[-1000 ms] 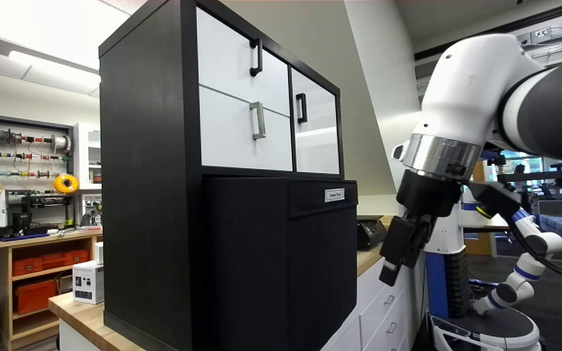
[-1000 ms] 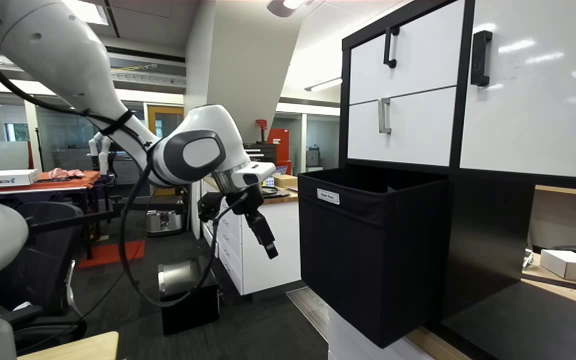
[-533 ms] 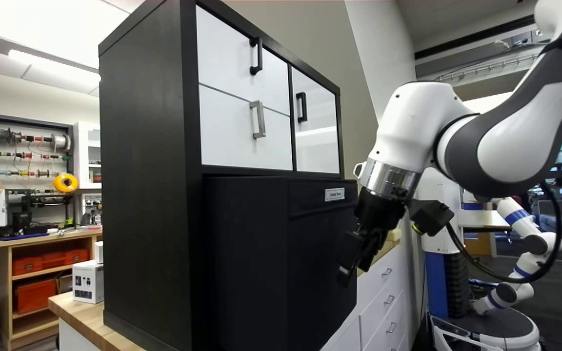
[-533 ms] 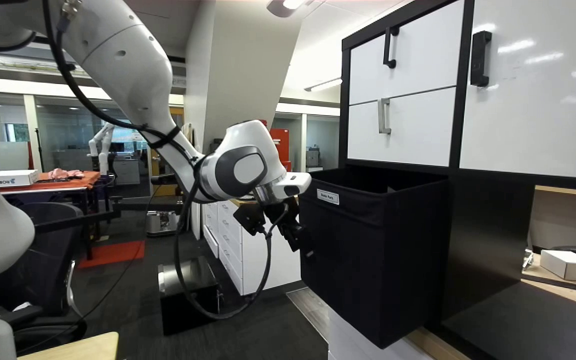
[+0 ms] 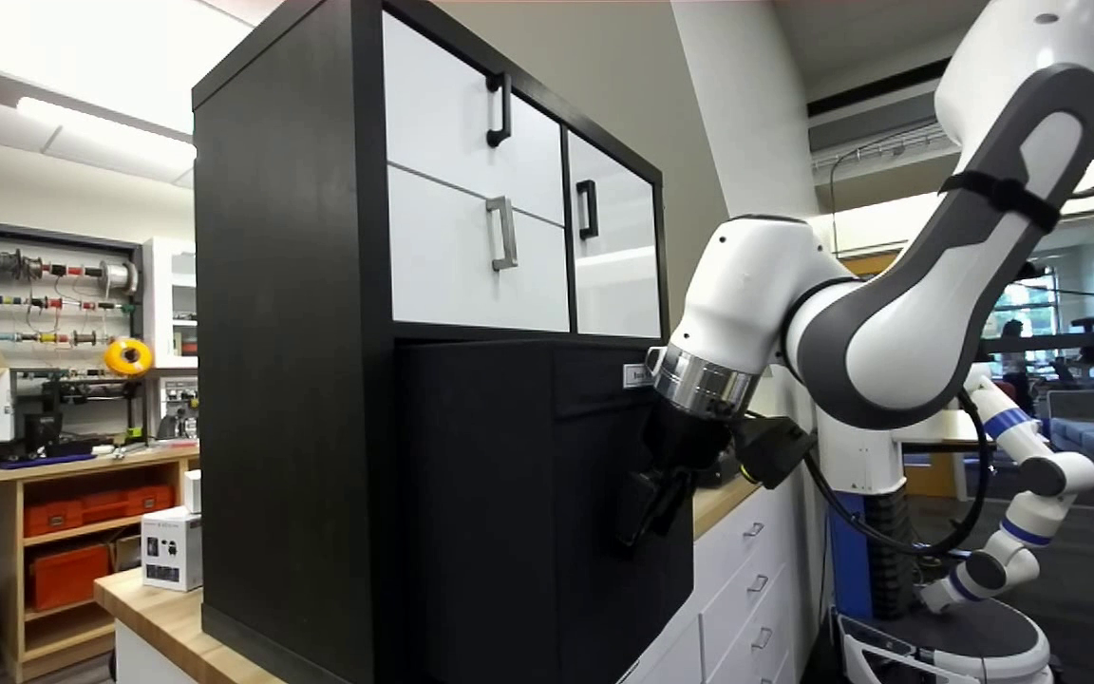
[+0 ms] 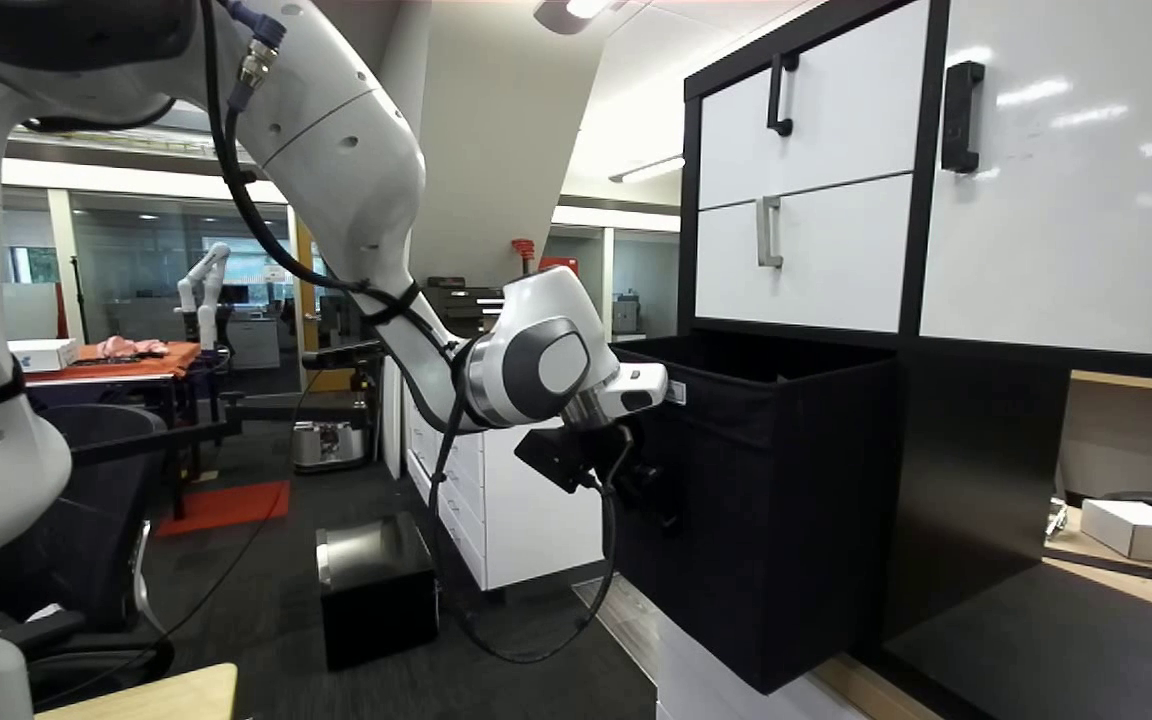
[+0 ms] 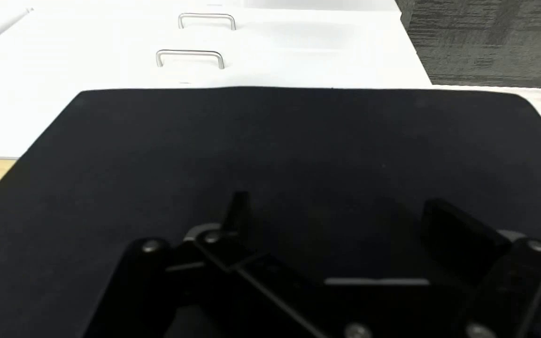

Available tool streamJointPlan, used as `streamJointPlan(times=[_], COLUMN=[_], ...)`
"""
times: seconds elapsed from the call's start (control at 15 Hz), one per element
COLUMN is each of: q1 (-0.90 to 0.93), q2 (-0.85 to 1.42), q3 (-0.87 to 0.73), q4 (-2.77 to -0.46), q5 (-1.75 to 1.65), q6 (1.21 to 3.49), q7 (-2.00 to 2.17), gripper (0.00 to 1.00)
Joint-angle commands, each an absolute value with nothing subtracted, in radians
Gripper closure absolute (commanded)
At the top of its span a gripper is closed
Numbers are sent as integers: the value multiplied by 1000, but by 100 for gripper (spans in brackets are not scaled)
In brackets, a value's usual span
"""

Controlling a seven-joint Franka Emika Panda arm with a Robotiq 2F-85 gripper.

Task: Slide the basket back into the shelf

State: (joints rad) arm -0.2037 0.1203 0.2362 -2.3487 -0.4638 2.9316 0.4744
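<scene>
The black basket (image 5: 485, 494) sits in the lower opening of the black shelf (image 5: 281, 332), below the white drawer fronts, and sticks out well past the shelf's front. In an exterior view its open top shows (image 6: 826, 520); the shelf's white door (image 6: 1066, 200) is above and beside it. The basket's label (image 5: 635, 375) is partly covered by the arm. My gripper (image 5: 640, 521) is at the basket's flat front, tilted downward, and appears to touch it. In the wrist view, the gripper (image 7: 338, 206) has its fingers wide apart with only the basket's front (image 7: 270, 131) before them.
White counter drawers (image 5: 746, 589) with metal handles stand beside and below the basket. A wooden counter edge (image 5: 153, 617) runs under the shelf. A black box (image 6: 376, 590) stands on the floor. A loose cable (image 6: 526, 655) hangs from the arm.
The arm has moved toward the shelf, bringing the gripper from apart to the basket's front. The basket's front has shifted slightly inward toward the shelf over the last half second.
</scene>
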Motion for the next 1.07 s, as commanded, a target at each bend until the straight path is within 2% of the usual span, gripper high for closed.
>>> streamJointPlan(times=[0.0,0.47,0.53,0.67,1.0], q1=[-187,-156,-151,-136,-79], q2=[188,287,308,345,423], q3=[193,160,158,153,109], q4=[-2271,-2163,-2137,-2084,-1959], q5=[-563,-614,-609,-605,-612], q6=[2999,3039,3038,3031,3026], q7=[553,629,631,634,654], gripper=[0,0,25,32,65])
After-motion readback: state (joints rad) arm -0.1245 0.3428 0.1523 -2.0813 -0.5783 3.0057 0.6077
